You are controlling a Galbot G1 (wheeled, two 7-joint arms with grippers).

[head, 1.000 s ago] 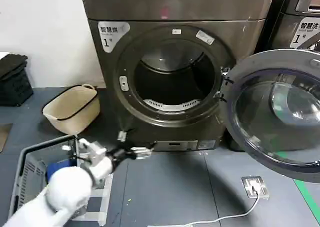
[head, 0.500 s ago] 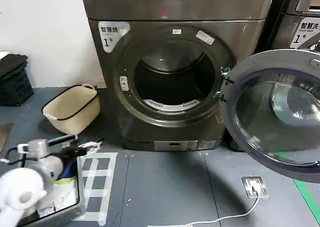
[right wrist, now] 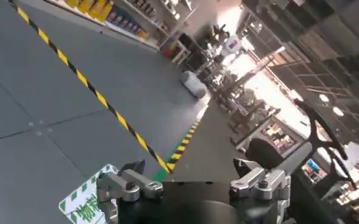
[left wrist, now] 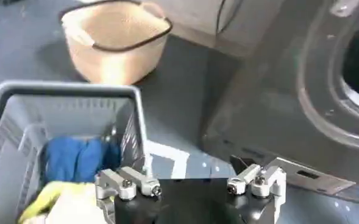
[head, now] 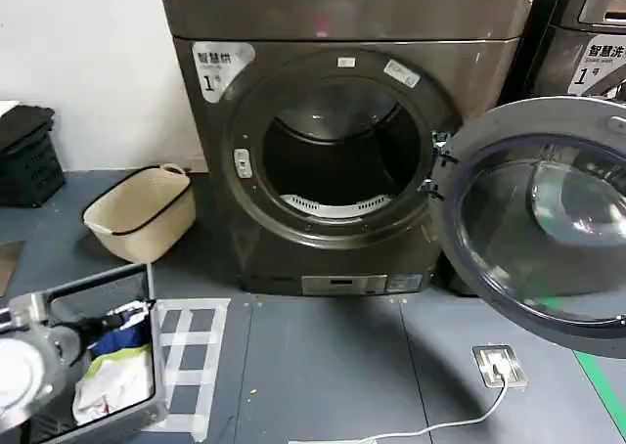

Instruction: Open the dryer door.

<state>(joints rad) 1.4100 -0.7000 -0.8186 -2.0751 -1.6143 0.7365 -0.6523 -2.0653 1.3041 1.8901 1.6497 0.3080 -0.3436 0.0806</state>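
Observation:
The dryer door (head: 548,219), a chrome-rimmed round door with dark glass, stands swung wide open to the right of the grey-brown dryer (head: 333,14). The drum opening (head: 337,151) is exposed and dark. My left gripper (head: 115,319) hangs low at the far left over a grey crate, well away from the door. In the left wrist view the left gripper (left wrist: 188,167) is open with nothing between its fingers, and the dryer's front (left wrist: 277,109) lies beyond it. My right gripper (right wrist: 191,165) is open and empty, facing a hall floor.
A beige basket (head: 137,209) sits left of the dryer. The grey crate (head: 98,288) holds blue and yellow cloth. White tape squares (head: 191,356) mark the floor. A floor socket plate (head: 497,364) with a cable lies under the open door. A second machine (head: 587,33) stands at the right.
My left arm has drawn back from in front of the dryer's base to the lower left, over the grey crate. The door has stayed open in the same place.

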